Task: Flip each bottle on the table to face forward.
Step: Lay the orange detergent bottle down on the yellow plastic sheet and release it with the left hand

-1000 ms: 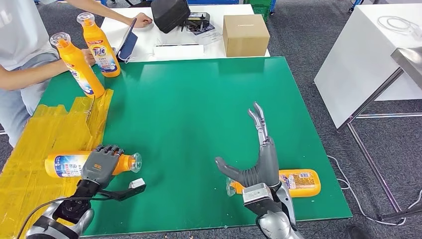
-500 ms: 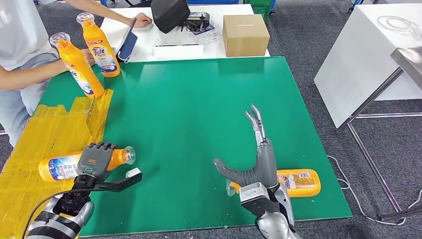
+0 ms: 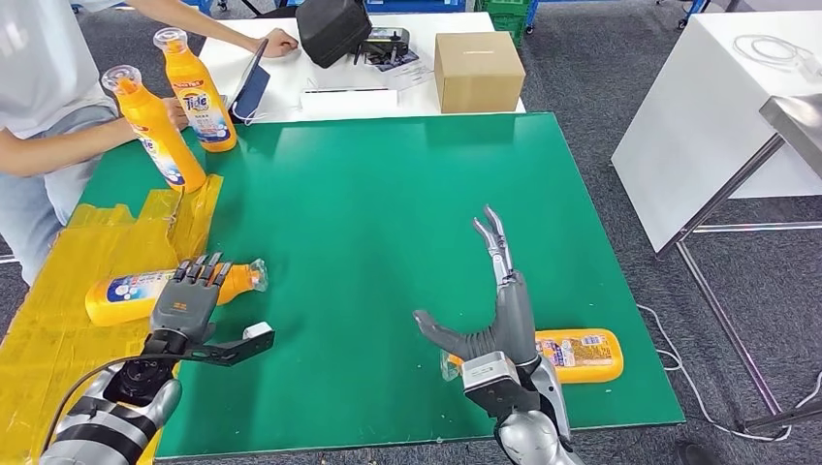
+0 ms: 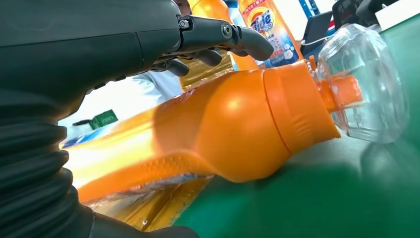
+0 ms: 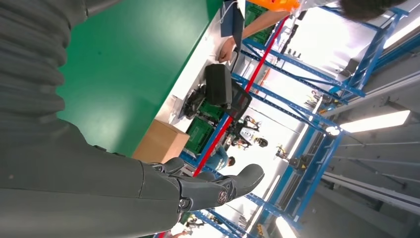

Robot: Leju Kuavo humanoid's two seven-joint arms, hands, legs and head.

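An orange bottle (image 3: 136,291) with a clear cap lies on its side at the left, across the edge of the yellow sheet (image 3: 58,339) and the green mat (image 3: 368,213). My left hand (image 3: 186,302) lies over its neck end with fingers (image 4: 237,38) stretched out straight above the bottle (image 4: 233,129), not wrapped round it. A second orange bottle (image 3: 580,355) lies on its side near the mat's front right edge. My right hand (image 3: 499,310) stands open just left of it, fingers pointing away. Two orange bottles (image 3: 155,131) (image 3: 197,89) stand upright at the back left.
A person sits at the left with one hand (image 3: 174,111) behind the nearer upright bottle. Beyond the mat a white table holds a cardboard box (image 3: 478,68), a black bag (image 3: 330,27) and a tablet (image 3: 248,89). Another white table (image 3: 717,116) stands at the right.
My left hand's fingers have uncurled from the lying bottle and now lie straight over it. The bottle has shifted a little away from me. My right hand has barely moved.
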